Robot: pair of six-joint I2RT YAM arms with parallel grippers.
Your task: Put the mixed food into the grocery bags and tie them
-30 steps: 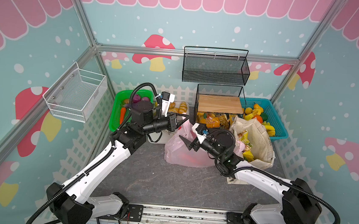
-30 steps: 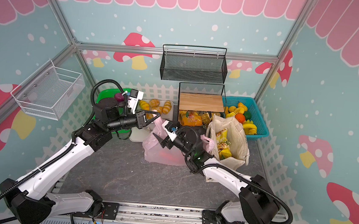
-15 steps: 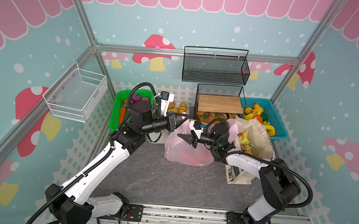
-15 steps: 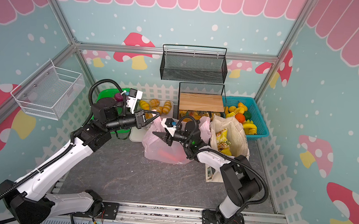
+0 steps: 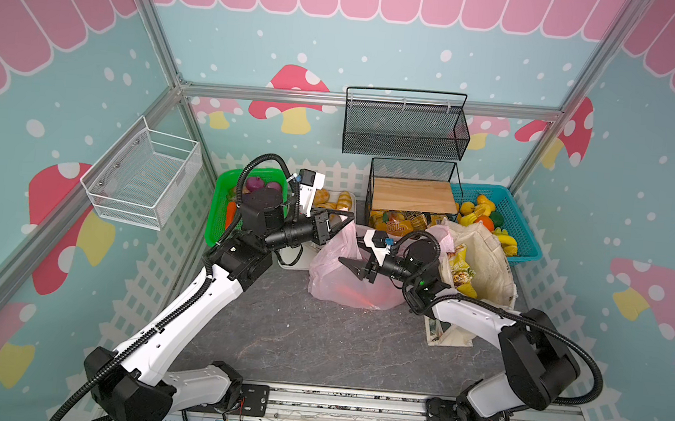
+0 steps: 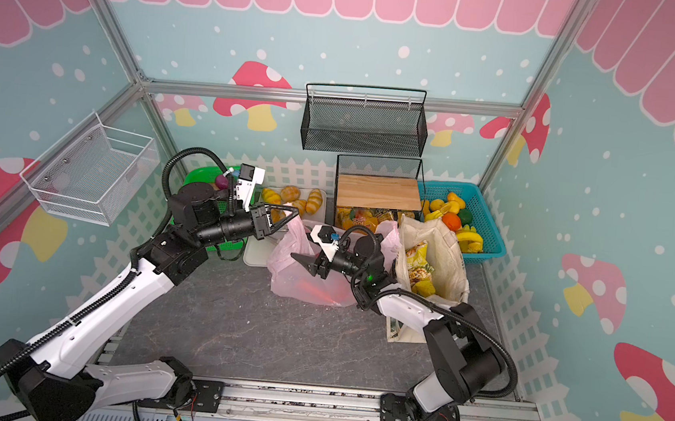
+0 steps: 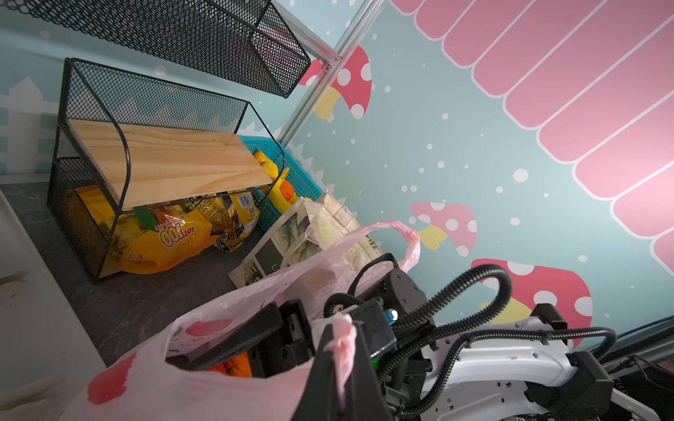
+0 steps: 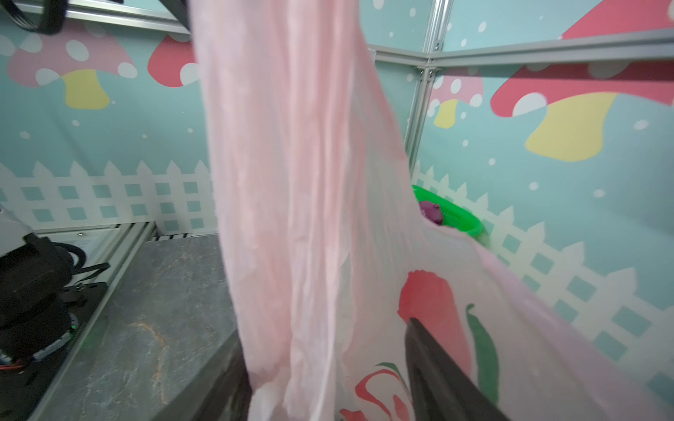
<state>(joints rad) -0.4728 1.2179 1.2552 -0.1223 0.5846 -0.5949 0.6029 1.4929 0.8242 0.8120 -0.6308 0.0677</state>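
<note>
Grey marbled counter (image 5: pixel 296 333) fills the foreground of a teal booth printed with mushrooms. Toward its middle the pink bag (image 5: pixel 345 291) slumps, an orange-red shape glowing through its film. The right gripper (image 8: pixel 321 339) reaches at its mouth from the tote's side. Both top views show one dark prong and only part of the other there, but the right wrist view shows both fingers (image 8: pixel 437 364) standing wide apart. A hanging band of the bag's plastic falls between them unpinched, and whether it brushes either finger I cannot tell. That view alone shows the bag's red and green print up close. Just behind, the left gripper (image 5: pixel 349 218) has its fingers (image 7: pixel 324 368) pressed together on a twisted handle of the pink bag, holding it up off the counter. The left wrist view shows that pinch plainly. It also shows an orange item (image 7: pixel 237 364) lying inside the open mouth, beside a finger of the right gripper. Beside the pink bag stands the canvas tote (image 5: pixel 485 266), open, with yellow snack packets (image 5: pixel 458 268) inside; only the top views look into it. At the back sit a green basket (image 5: pixel 219 209) with purple vegetables (image 5: pixel 254 183), a black rack (image 5: pixel 410 193) over chip bags (image 7: pixel 171 240), and a blue basket (image 5: pixel 521 236).
</note>
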